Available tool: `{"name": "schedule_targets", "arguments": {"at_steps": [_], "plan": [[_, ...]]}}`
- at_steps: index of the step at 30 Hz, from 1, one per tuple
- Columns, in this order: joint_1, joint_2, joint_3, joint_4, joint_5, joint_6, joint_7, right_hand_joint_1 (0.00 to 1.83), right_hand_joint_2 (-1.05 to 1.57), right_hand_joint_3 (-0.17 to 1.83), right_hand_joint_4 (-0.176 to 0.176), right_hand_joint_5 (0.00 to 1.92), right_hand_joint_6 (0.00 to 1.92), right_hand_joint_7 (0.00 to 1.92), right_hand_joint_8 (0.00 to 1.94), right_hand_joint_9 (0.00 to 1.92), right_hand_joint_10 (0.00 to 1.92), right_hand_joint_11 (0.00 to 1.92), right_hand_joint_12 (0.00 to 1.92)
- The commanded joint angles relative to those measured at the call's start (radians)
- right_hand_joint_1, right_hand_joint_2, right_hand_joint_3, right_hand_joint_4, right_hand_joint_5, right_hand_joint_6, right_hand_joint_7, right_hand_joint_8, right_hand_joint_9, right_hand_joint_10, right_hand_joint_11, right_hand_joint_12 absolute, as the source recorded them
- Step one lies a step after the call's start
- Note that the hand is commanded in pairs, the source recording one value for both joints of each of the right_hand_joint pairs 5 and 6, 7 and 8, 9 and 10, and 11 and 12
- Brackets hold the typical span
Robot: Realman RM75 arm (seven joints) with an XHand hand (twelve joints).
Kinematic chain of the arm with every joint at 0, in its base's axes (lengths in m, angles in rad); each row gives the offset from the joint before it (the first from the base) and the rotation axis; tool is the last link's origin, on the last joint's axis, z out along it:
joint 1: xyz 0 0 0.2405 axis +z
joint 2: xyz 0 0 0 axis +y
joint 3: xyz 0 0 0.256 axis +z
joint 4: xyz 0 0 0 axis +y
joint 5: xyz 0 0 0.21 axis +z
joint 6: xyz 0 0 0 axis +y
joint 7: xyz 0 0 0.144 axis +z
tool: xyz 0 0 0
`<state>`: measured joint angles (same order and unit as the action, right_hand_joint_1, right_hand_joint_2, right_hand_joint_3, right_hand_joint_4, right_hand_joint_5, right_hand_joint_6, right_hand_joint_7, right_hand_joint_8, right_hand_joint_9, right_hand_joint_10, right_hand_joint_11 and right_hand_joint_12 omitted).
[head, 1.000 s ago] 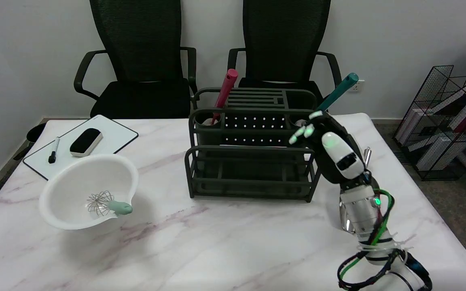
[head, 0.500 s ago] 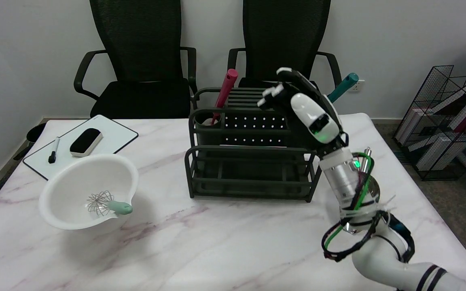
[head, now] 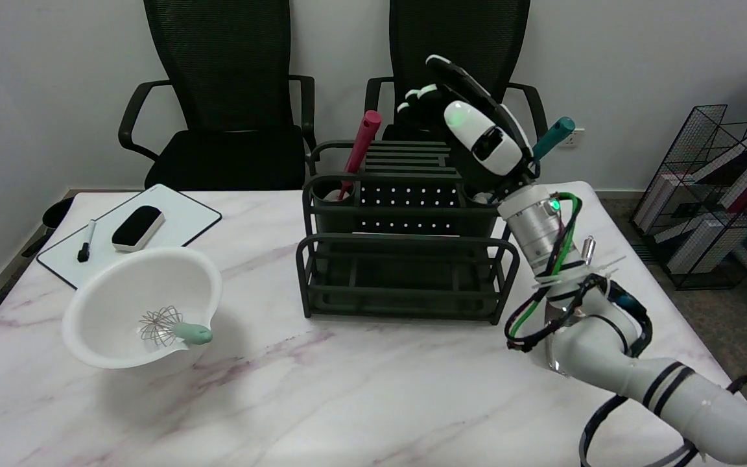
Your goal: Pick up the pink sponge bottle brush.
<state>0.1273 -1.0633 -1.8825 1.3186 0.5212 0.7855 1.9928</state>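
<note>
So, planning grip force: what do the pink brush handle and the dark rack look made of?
The pink brush handle looks like matte plastic or silicone: even colour, no glare. The dark rack looks like painted metal or plastic, with thin bars and a dull sheen.

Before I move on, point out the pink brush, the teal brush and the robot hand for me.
pink brush [head: 362,146]: head view, on its handle above the rack's left cup.
teal brush [head: 555,134]: head view, on the handle's upper end.
robot hand [head: 467,133]: head view, on the white back of the hand.
</note>
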Motion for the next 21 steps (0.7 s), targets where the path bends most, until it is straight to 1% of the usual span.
{"name": "schedule_targets", "arguments": {"at_steps": [1,7,13,21], "plan": [[0.229,0.009,-0.084,-0.22,0.004,-0.073,0.144,1.15,0.47,1.08,0.0,0.56,0.56,0.87,0.87,0.75,0.75,0.72,0.72],[0.264,-0.004,-0.084,-0.282,0.004,-0.073,0.153,1.15,0.46,1.08,0.0,0.54,0.54,0.88,0.88,0.76,0.76,0.71,0.71],[0.295,-0.013,-0.093,-0.337,0.004,-0.074,0.153,1.17,0.4,1.11,0.0,0.49,0.49,0.85,0.85,0.73,0.73,0.68,0.68],[0.342,-0.064,-0.143,-0.369,0.004,-0.083,0.153,1.18,0.39,1.12,0.0,0.48,0.48,0.84,0.84,0.73,0.73,0.63,0.63]]}}
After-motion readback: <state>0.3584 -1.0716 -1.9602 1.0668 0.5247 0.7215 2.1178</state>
